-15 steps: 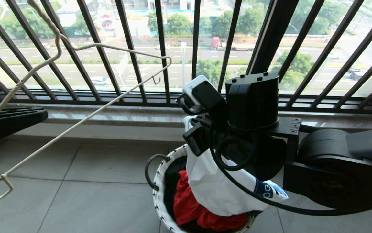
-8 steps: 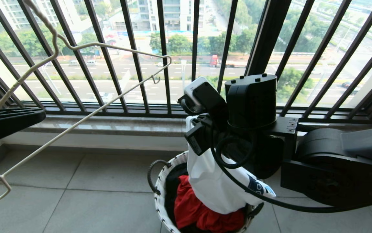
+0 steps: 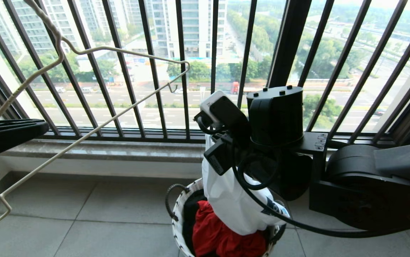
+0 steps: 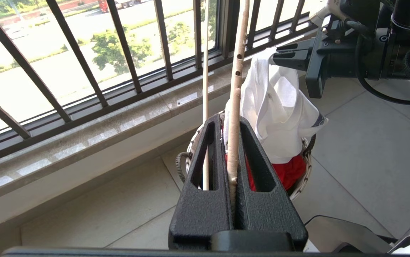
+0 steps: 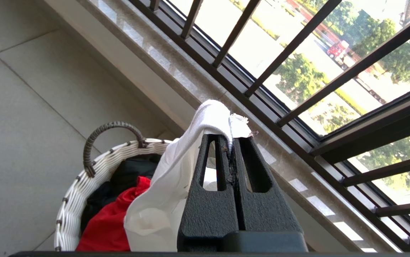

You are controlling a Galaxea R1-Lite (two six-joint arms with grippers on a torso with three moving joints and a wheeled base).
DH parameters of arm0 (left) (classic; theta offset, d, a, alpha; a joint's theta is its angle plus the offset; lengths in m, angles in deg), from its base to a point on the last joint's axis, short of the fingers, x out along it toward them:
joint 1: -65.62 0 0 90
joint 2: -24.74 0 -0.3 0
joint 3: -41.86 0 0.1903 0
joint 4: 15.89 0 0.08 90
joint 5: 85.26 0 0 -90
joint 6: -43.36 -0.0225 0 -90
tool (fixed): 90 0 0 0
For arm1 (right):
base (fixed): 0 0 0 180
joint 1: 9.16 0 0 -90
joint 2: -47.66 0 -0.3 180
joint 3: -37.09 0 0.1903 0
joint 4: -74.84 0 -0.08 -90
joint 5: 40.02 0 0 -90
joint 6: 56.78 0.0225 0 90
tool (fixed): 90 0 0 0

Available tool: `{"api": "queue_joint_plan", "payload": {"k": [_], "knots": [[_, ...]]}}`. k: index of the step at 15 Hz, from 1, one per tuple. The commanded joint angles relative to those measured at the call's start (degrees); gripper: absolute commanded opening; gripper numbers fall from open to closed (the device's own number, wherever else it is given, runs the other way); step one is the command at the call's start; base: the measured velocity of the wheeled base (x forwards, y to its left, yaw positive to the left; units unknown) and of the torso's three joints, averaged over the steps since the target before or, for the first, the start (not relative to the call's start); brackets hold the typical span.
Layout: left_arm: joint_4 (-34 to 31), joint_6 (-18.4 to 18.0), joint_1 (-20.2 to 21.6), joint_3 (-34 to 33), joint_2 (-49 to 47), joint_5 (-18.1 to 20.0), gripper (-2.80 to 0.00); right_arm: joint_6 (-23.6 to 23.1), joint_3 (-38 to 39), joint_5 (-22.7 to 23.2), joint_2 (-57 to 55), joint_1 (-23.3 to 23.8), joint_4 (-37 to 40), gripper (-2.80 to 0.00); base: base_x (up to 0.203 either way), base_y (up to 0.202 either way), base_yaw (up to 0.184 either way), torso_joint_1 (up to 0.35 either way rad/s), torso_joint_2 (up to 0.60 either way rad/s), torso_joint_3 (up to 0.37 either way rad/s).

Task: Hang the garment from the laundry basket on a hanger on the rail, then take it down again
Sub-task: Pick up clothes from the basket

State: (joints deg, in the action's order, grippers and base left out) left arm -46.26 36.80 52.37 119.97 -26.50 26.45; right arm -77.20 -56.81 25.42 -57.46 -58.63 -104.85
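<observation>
Right hand [image 5: 232, 142] pinching a top fold of the white T-shirt [image 3: 228, 200], fingers pressed together on the cloth. Holding it up above the laundry basket [image 3: 177, 217], most of the fabric hanging free, the lower part draping into the basket over the red cloth [image 3: 223, 237]. Showing a dark blue print at the shirt's lower right edge. Sitting on the grey floor tiles [image 3: 94, 221] just in front of the stone window sill [image 3: 112, 150] — basket with a dark looped handle on its left rim, black clothing tucked beside the red.

Left hand [image 4: 232, 125] clamping one shoulder of the cream wire hanger [image 3: 119, 107], fingers squeezed shut on it. Holding the hanger up at the left, tilted — one small end hook low at the left, the other high before the black window railing [image 3: 180, 64]. Staying well apart from the shirt.
</observation>
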Motion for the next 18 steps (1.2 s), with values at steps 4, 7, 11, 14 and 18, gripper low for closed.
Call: {"api": "queue_joint_plan", "payload": {"k": [4,7,11,14,18], "knots": [[0.0,-0.1,0.0,-0.1,-0.1,0.1,-2.80,0.0,0.0,-0.1,-0.2,0.0,-0.2,-2.80,0.000,0.000,0.000,0.004,0.00,0.201],[-0.1,0.0,0.0,-0.1,0.0,0.1,-2.80,0.1,0.5,-0.1,-0.2,-0.1,-0.2,-2.80,0.000,0.000,0.000,0.002,0.00,0.202],[0.0,-0.1,0.0,-0.2,0.1,0.1,-2.80,0.0,0.7,-0.1,-0.1,0.0,-0.2,-2.80,0.000,0.000,0.000,0.005,0.00,0.206],[0.0,0.0,0.0,-0.2,0.2,0.1,-2.80,0.1,0.7,-0.1,0.0,0.0,-0.2,-2.80,0.000,0.000,0.000,0.001,0.00,0.158],[0.0,-0.1,0.0,-0.7,0.5,0.1,-2.80,0.1,0.6,-0.2,0.1,0.2,-0.2,-2.80,0.000,0.000,0.000,0.001,0.00,0.021]]}}
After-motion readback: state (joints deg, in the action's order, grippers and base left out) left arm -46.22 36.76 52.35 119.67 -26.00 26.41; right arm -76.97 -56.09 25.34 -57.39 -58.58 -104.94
